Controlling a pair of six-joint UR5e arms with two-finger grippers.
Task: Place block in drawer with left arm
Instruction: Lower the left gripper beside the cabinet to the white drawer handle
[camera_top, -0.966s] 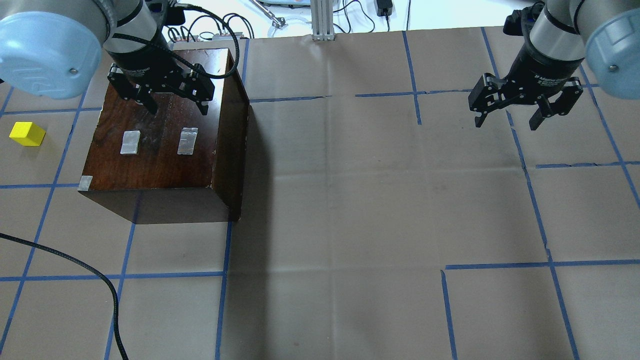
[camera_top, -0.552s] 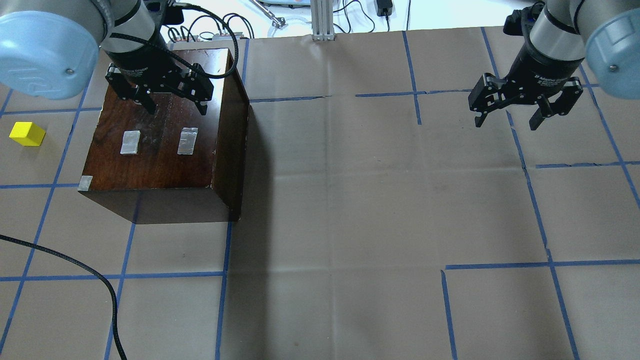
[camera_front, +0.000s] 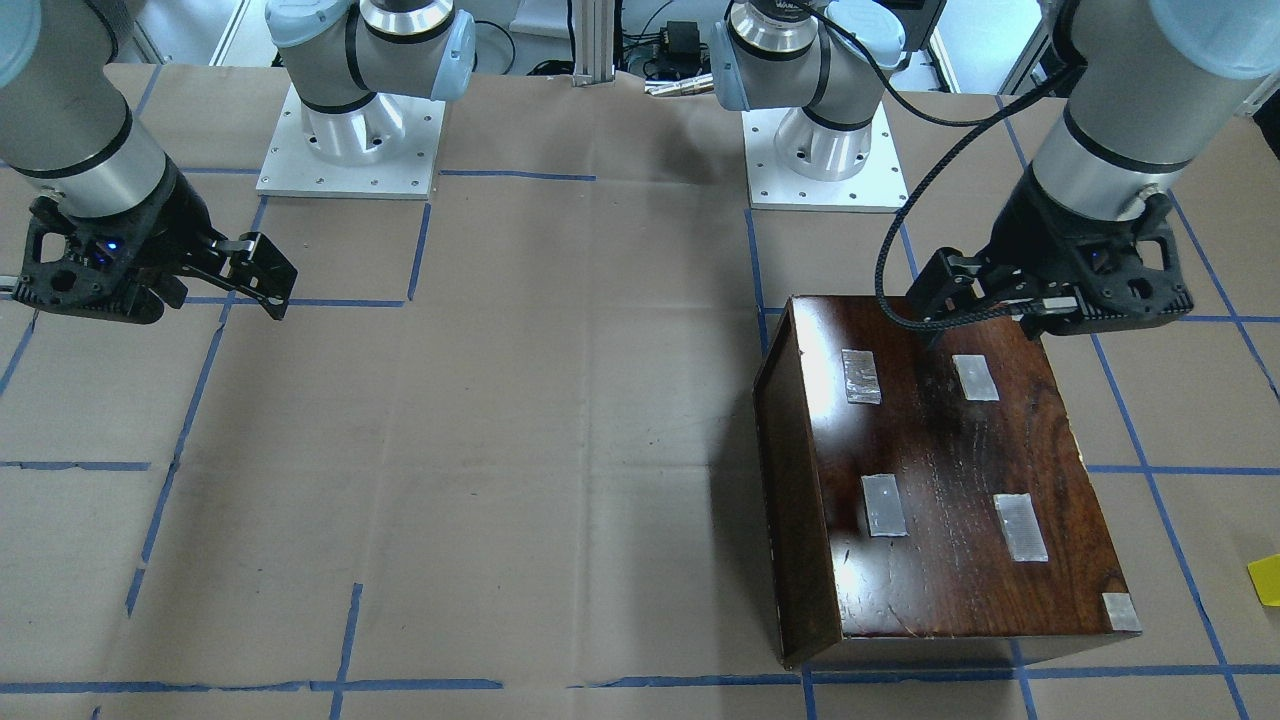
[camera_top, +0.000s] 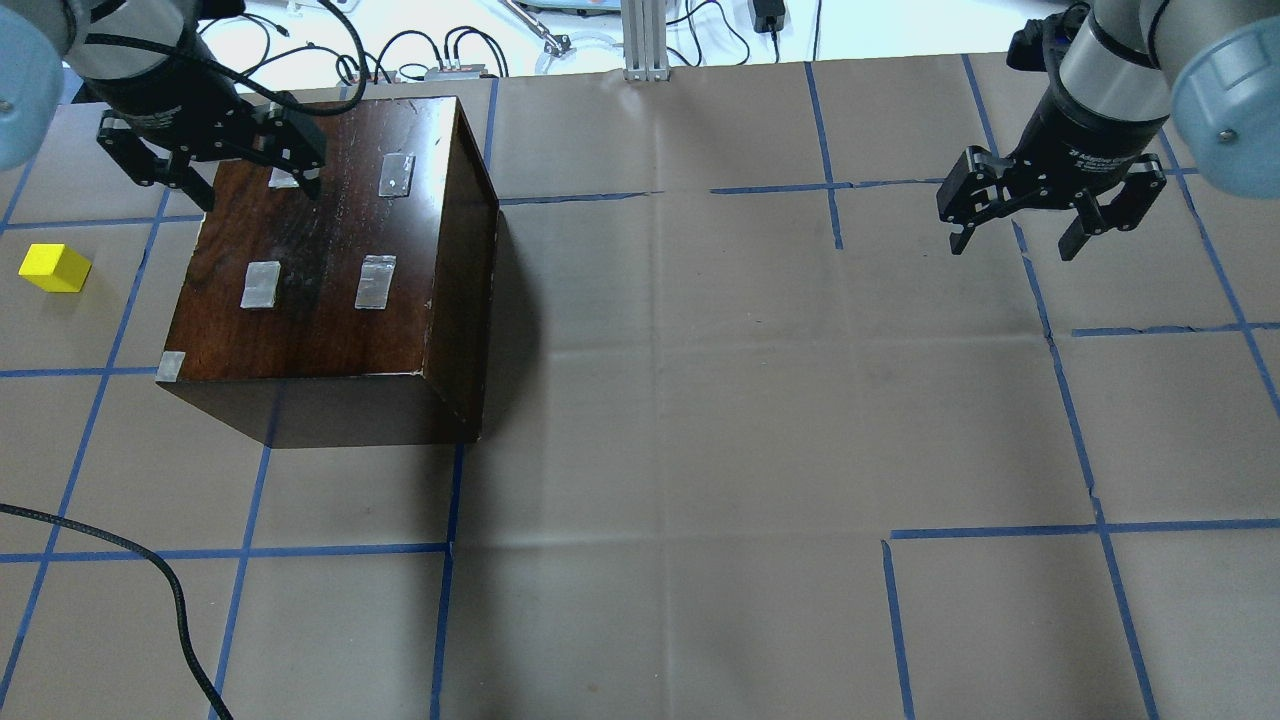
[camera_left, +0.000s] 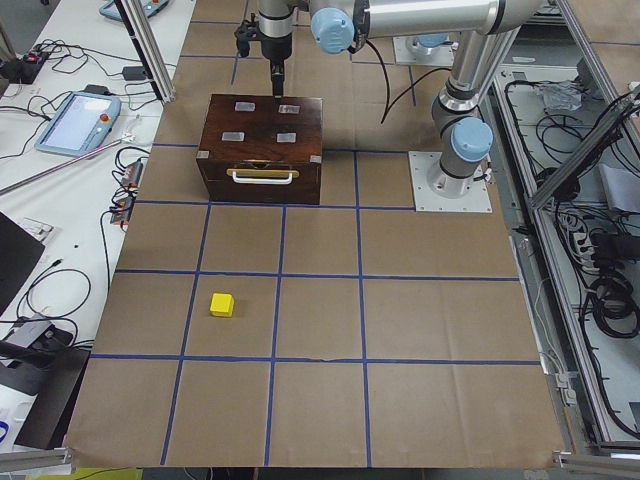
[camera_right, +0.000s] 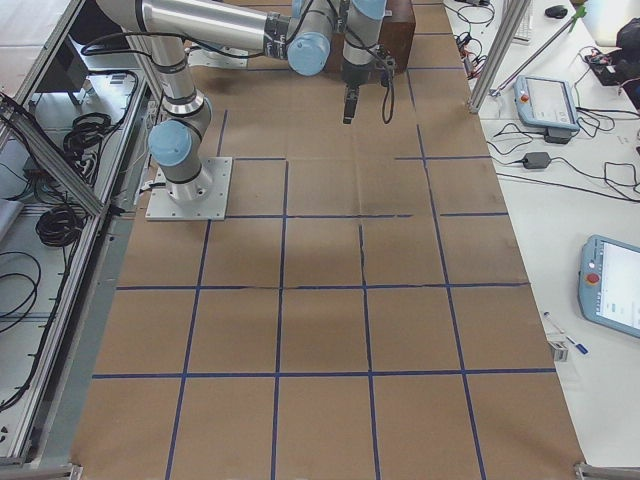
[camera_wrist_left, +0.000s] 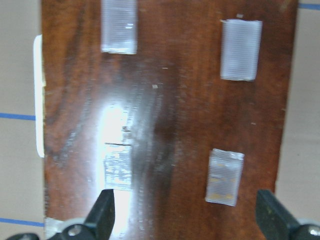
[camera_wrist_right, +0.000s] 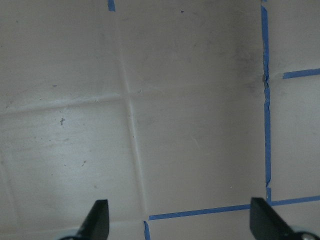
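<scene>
The yellow block (camera_top: 55, 268) lies on the paper-covered table to the left of the dark brown box (camera_top: 320, 300); it also shows in the exterior left view (camera_left: 222, 304). The drawer is pushed in: only its dark front with a pale handle (camera_left: 263, 176) shows, and the pale tray is hidden. My left gripper (camera_top: 258, 192) is open and empty above the far left part of the box top; the left wrist view (camera_wrist_left: 185, 215) shows the glossy top with tape patches below it. My right gripper (camera_top: 1015, 245) is open and empty over bare paper at the far right.
A black braided cable (camera_top: 150, 570) trails over the near left of the table. Loose cables and an aluminium post (camera_top: 640, 40) line the far edge. Blue tape lines (camera_top: 1000, 530) mark a grid on the paper. The arm bases (camera_front: 825, 150) stand on the near side.
My left gripper has moved left over the box top, uncovering two more tape patches. The right gripper, block and box have not moved.
</scene>
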